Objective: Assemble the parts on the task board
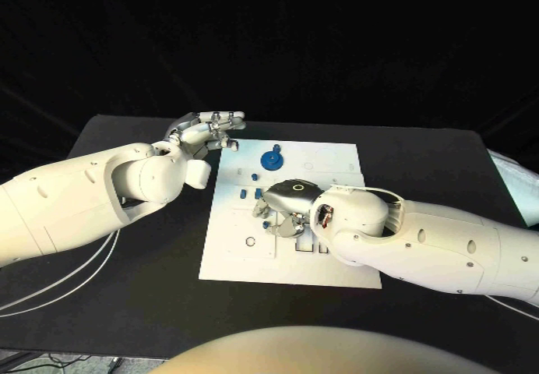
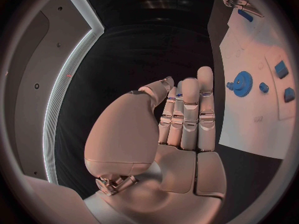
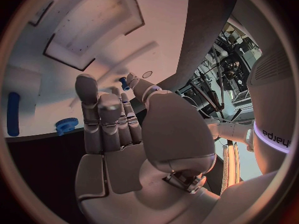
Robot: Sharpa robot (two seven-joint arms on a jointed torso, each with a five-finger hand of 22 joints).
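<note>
In the head view the white task board [image 1: 337, 269] lies in the middle of the black table [image 1: 449, 164]. The left hand [image 1: 208, 128] hangs over the table just beyond the board's far left corner, fingers straight and close together, with nothing in them. The right hand [image 1: 287, 206] is down over the middle of the board, palm toward it, and its fingertips show at the hand's left end. A blue gear [image 1: 273, 160] sits on the far part of the board, between the 2 hands and apart from both. Small blue pieces [image 1: 241, 192] lie along the board's left side, close to the right hand.

In the left wrist view the left hand [image 2: 181, 119] has its fingers extended side by side and the thumb folded in beside them, holding nothing. The board [image 2: 249, 84] lies off to one side, carrying the blue gear [image 2: 241, 83] and a few small blue pieces [image 2: 281, 68], none touching the hand.

In the right wrist view the right hand [image 3: 124, 134] is close to the board [image 3: 93, 25]. Its thumb tip is near a small blue part [image 3: 124, 83] on the board but does not grip it, while the other fingers stand straight. A blue gear [image 3: 66, 125] and a long blue piece [image 3: 13, 113] lie on the board near the fingers, apart from them.
</note>
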